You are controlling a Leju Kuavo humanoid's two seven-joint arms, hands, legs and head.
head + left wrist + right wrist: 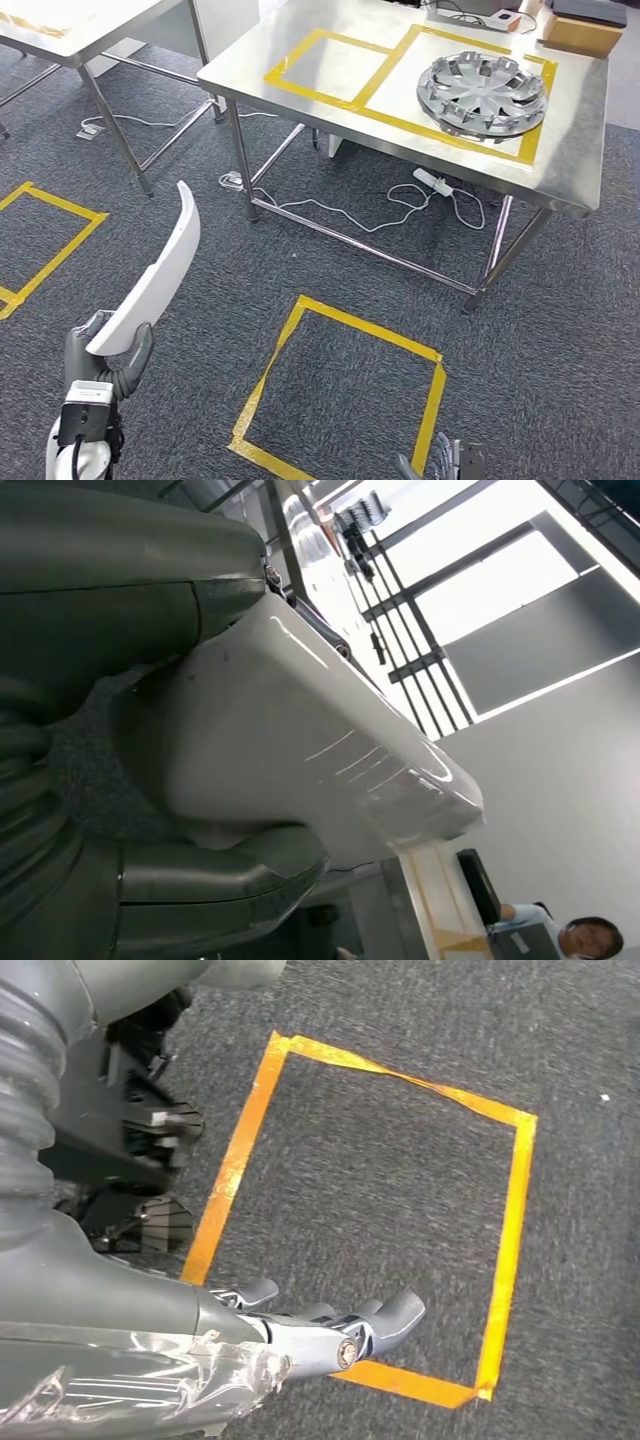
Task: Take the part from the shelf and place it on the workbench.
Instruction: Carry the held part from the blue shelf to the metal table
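Head view: my left hand (113,365) grips the white curved part (155,275), already off the shelf and well short of the steel table (317,110); my right hand (438,462) hangs with nothing in it, fingers loosely apart. Placement remains.

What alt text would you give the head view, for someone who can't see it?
The robot's left hand holds a curved white part upright over grey carpet, short of a steel workbench marked with yellow tape, where a silver wheel cover lies. A yellow tape square marks the floor ahead.
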